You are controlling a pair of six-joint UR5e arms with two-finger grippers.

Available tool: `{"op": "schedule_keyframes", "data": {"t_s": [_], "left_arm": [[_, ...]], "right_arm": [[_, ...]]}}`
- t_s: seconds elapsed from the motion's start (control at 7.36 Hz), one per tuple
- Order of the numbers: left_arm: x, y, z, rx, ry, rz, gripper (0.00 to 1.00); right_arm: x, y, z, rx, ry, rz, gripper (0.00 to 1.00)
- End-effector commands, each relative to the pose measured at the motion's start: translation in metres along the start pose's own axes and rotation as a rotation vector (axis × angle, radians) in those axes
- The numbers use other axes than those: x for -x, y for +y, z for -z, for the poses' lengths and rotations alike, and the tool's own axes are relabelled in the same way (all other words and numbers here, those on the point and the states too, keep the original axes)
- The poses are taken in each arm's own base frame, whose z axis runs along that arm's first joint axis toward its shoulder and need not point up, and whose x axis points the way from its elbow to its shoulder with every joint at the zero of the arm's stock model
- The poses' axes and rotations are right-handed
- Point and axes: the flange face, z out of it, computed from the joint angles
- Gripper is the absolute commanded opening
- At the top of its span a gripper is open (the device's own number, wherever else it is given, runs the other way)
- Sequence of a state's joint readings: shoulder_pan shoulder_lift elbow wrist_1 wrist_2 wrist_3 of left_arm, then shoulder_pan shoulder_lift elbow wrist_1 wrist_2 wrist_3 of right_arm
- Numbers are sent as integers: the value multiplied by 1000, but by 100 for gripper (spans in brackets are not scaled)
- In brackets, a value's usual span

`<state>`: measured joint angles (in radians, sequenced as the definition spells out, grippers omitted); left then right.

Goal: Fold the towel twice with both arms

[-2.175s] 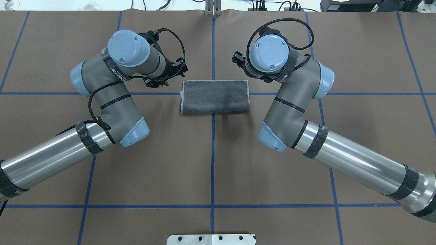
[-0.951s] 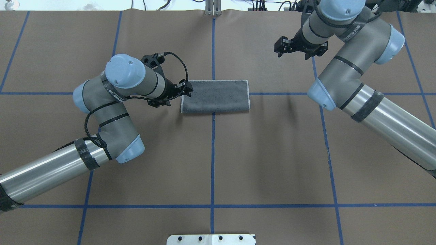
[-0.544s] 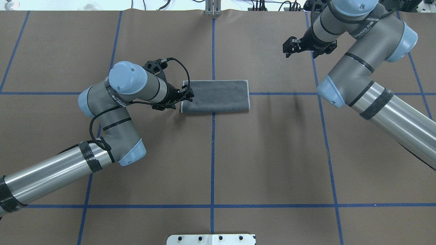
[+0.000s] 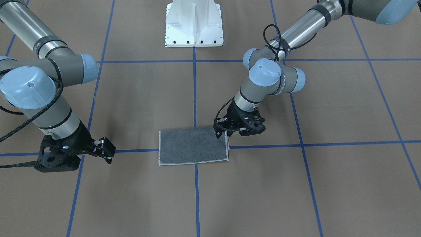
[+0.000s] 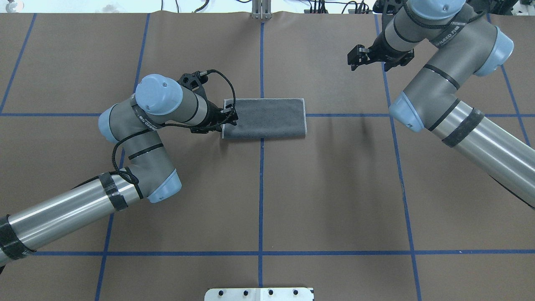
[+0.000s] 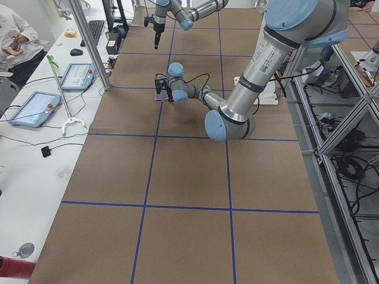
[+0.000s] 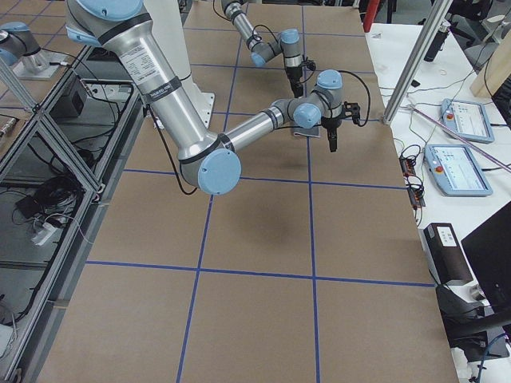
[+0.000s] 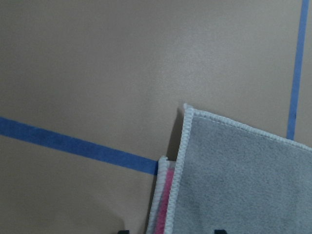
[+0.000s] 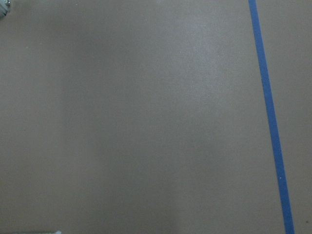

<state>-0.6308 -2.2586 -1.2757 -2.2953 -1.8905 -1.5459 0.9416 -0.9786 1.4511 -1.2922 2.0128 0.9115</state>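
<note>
Left gripper (image 5: 230, 117) has advanced to the near short edge of the towel (image 5: 267, 119), jaws parted with that edge between them, not yet clamped. Right gripper (image 5: 354, 58) has withdrawn far right, jaws spread, empty. Towel lies folded, grey face up, mid-counter (image 5: 334, 188).

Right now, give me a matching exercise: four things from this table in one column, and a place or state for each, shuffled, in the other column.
Column one:
1. towel
2. left gripper
3. right gripper
4. white pedestal base

Column two:
A. over bare table, away from the towel
B. folded into a rectangle, grey face up
C. on the robot's side of the table
D. at one short end of the towel, jaws open

Pairs: 1-B, 2-D, 3-A, 4-C.
</note>
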Motion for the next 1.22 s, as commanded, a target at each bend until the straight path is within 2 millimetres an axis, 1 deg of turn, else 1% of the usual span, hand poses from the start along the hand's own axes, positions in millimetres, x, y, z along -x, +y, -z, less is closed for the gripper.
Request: {"op": "schedule_keyframes", "data": {"t_s": [0.0, 0.27, 0.95, 1.09], "left_arm": [[3, 0, -1, 4, -6, -1, 55], [1, 2, 3, 57, -4, 2, 55], [4, 0, 4, 61, -18, 20, 56], [5, 0, 3, 61, -21, 23, 57]], "right_arm": [[1, 1, 0, 0, -1, -2, 99], [1, 1, 1, -1, -3, -3, 99], [2, 1, 0, 0, -3, -9, 99], [2, 1, 0, 0, -3, -9, 99]]}}
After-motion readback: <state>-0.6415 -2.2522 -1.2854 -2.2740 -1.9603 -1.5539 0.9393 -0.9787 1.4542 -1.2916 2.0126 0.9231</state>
